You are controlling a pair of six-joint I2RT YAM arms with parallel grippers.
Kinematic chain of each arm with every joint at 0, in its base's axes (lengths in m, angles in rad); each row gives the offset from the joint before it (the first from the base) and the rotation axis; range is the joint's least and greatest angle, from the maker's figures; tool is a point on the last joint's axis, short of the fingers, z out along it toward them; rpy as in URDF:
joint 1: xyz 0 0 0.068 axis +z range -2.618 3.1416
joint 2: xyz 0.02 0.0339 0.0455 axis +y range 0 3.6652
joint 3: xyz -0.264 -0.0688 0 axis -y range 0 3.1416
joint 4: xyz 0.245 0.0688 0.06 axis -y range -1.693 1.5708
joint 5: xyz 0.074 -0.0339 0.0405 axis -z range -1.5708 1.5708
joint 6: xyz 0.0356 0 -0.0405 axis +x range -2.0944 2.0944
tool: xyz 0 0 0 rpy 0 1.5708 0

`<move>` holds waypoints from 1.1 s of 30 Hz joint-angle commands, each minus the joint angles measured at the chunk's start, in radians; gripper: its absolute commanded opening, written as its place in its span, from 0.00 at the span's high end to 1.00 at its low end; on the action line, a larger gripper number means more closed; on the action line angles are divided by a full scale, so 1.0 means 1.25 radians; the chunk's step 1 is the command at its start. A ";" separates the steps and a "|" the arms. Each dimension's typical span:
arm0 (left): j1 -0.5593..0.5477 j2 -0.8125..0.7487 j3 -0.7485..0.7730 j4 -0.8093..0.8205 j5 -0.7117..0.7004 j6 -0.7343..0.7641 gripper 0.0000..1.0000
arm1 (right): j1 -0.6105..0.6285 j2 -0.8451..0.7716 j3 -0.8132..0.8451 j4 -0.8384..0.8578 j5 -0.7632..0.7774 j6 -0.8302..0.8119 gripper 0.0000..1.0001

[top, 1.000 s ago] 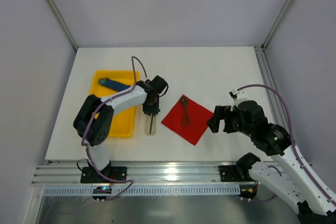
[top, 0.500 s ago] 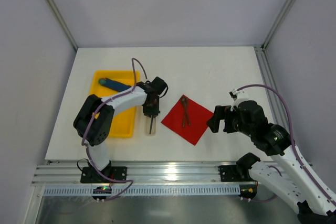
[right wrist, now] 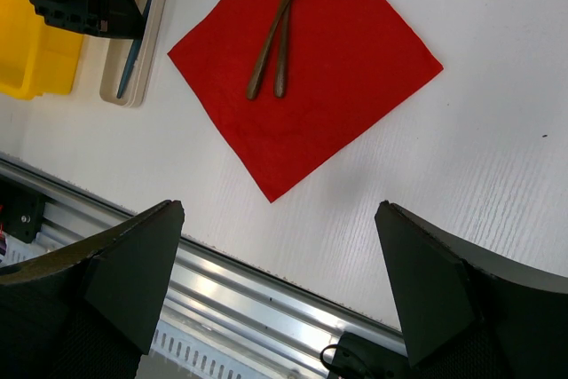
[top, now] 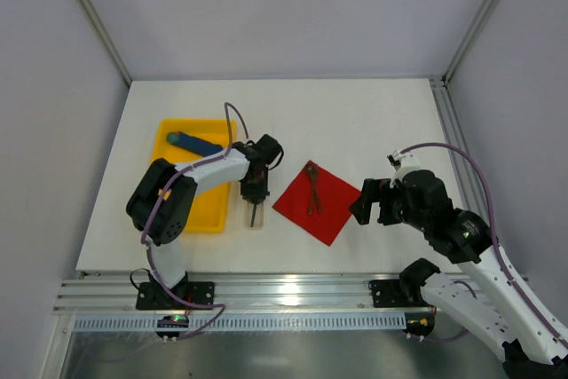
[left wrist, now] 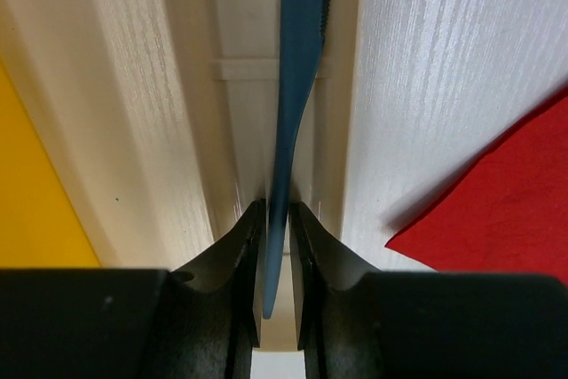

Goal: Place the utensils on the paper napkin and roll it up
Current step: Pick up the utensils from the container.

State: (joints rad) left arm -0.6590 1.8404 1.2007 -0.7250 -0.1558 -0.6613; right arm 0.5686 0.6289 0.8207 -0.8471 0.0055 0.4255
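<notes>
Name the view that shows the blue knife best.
Left wrist: the knife runs up the frame, serrated edge visible, between the closing jaws. Top view shows only a dark sliver; right wrist, just an edge.

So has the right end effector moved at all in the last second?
No. The right end effector sits in the same spot, just off the right corner of the red napkin, and its jaws are wide open as before.

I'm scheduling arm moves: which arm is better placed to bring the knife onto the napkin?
Left. The left claw is closing on the knife in the beige holder, right beside the red napkin; the right claw hangs open on the napkin's other side, holding nothing.
</notes>
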 commanded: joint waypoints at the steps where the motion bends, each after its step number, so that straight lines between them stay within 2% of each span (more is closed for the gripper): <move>1: 0.001 0.021 -0.003 0.028 0.004 0.006 0.80 | 0.003 0.001 0.013 0.013 0.007 0.006 0.00; 5: 0.001 0.025 0.004 0.022 0.007 0.010 0.88 | 0.004 -0.001 0.013 0.013 0.005 0.006 0.00; 9: 0.001 0.025 0.017 0.006 -0.009 0.017 1.00 | 0.003 0.001 0.013 0.013 0.007 0.004 0.00; 33: 0.002 0.019 0.084 -0.067 -0.070 0.057 1.00 | 0.003 0.003 0.015 0.011 0.005 0.006 0.00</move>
State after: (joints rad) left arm -0.6590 1.8618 1.2545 -0.7837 -0.2180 -0.6006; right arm 0.5686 0.6289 0.8207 -0.8471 0.0055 0.4255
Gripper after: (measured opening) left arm 0.087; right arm 0.996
